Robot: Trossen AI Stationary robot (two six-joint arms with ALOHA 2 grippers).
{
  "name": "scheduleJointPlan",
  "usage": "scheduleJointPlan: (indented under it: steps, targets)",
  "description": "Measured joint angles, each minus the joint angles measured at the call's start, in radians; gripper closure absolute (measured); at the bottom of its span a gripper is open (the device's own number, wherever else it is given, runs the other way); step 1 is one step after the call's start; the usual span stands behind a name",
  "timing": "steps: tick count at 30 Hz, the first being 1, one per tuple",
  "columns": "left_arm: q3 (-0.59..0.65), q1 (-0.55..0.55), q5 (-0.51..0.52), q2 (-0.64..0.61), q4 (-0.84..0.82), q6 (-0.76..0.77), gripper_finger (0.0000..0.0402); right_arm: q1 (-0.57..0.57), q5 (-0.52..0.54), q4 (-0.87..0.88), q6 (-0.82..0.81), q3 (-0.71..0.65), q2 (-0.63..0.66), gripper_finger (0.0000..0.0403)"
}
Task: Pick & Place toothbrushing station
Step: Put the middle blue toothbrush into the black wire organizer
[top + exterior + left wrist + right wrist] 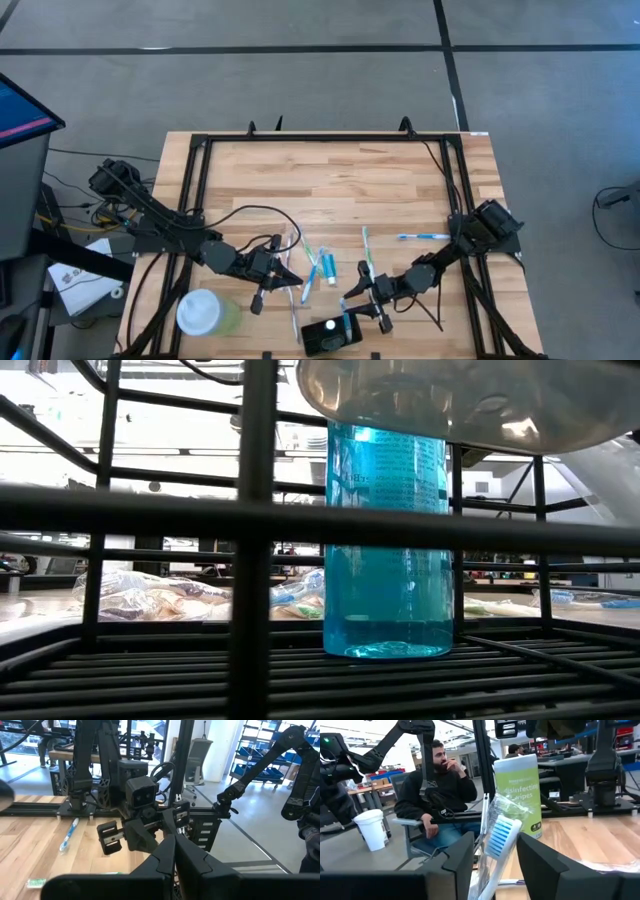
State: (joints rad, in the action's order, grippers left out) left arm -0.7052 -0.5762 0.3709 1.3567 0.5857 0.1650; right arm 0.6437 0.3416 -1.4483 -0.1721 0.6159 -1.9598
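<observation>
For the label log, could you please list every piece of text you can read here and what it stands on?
"disinfecting wipes": on the green wipes canister, with "disinfecting" cut off at its end by the canister's curve.
Small brand line above it: too small to read.
Print on the blue bottle: too blurred to read.

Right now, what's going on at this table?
Two robot arms work over a wooden table strewn with toothbrushes. The right gripper sits just above the black holder at the near edge, fingers parted around an upright blue-and-white toothbrush. The left gripper is shut, its tip among the loose toothbrushes and teal tubes at the table's middle. Another blue toothbrush lies apart toward the right side, and a pale green wipes canister stands near the left arm.
</observation>
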Motion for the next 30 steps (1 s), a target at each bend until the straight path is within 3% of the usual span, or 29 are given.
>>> scheduleJointPlan:
  steps: [9, 23, 30]
  targets:
    - [0.0, 0.0, 0.002, 0.0, 0.0, 0.0, 0.0398, 0.0, -0.051, 0.007, -0.096, 0.0, 0.0, 0.0288]
    - [0.0, 0.0, 0.004, 0.0, -0.002, -0.003, 0.0398, 0.0, -0.102, 0.055, -0.249, 0.002, 0.0, 0.0247]
    - [0.0, 0.0, 0.004, 0.0, -0.003, -0.003, 0.0398, -0.006, -0.134, 0.2, -0.274, 0.069, 0.0, 0.0259]
